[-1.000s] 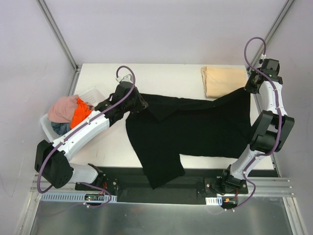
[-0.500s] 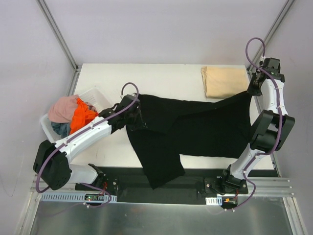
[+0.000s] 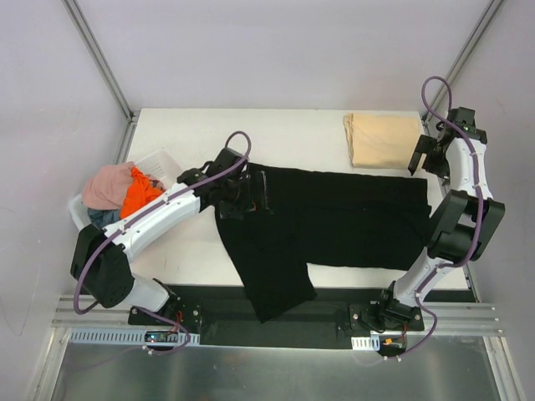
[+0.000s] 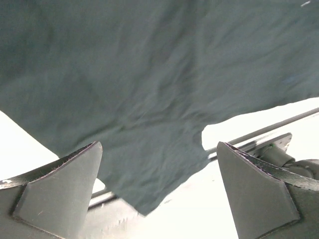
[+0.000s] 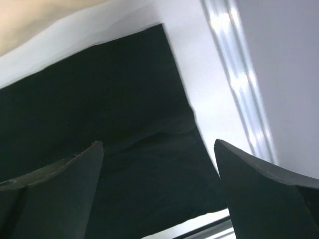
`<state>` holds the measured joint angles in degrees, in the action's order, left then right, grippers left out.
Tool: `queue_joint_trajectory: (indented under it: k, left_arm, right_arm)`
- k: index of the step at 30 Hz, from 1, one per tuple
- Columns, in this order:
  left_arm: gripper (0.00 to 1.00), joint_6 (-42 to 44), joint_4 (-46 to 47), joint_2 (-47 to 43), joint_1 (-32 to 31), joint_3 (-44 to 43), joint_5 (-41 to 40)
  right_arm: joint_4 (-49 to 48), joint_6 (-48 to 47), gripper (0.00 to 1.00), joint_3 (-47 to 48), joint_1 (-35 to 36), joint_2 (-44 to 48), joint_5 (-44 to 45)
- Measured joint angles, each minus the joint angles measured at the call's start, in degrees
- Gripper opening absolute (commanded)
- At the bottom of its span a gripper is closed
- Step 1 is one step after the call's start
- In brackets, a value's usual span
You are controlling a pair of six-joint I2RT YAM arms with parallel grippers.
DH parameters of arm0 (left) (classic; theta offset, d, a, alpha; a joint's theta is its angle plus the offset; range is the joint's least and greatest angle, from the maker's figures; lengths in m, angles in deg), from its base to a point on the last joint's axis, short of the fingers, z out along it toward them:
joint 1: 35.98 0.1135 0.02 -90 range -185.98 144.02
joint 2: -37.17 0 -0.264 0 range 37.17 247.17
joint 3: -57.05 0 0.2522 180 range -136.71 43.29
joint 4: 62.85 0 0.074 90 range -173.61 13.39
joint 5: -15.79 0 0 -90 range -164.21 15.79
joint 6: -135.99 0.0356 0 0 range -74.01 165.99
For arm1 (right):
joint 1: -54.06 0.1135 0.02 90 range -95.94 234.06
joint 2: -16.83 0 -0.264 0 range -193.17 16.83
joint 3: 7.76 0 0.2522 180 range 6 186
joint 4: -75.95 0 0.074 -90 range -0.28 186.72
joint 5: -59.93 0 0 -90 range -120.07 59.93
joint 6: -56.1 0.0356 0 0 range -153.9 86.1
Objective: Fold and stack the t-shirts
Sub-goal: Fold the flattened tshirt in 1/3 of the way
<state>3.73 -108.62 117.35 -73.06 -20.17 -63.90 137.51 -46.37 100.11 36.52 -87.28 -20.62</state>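
A large black t-shirt lies spread flat across the table, with one sleeve hanging over the near edge. My left gripper hovers open over its left part; the left wrist view shows the dark cloth below the wide-apart jaws, nothing between them. My right gripper is open just above the shirt's far right corner, its jaws empty. A folded tan t-shirt rests at the back right, and its edge shows in the right wrist view.
A white basket at the table's left edge holds a pink tee, an orange one and a grey-blue one. An aluminium frame post runs along the right table edge.
Both grippers have opened and let go of the black shirt, whose far edge now lies flat. The left arm has moved toward the near edge over the shirt; the right gripper has lowered slightly.
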Motion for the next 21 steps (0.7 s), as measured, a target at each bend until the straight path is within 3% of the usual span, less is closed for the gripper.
queue_joint_trajectory:
  k: [10,21]
  left_arm:
    - [0.99,6.6,2.6,19.3,0.6,-20.0,-0.9]
    - [0.99,7.1,5.7,36.5,8.7,-23.6,-0.3]
  right_arm:
    - [-4.6,3.9,0.97,-5.6,0.0,3.5,-22.1]
    - [-5.4,4.2,0.97,-6.3,0.0,-7.1,-22.7]
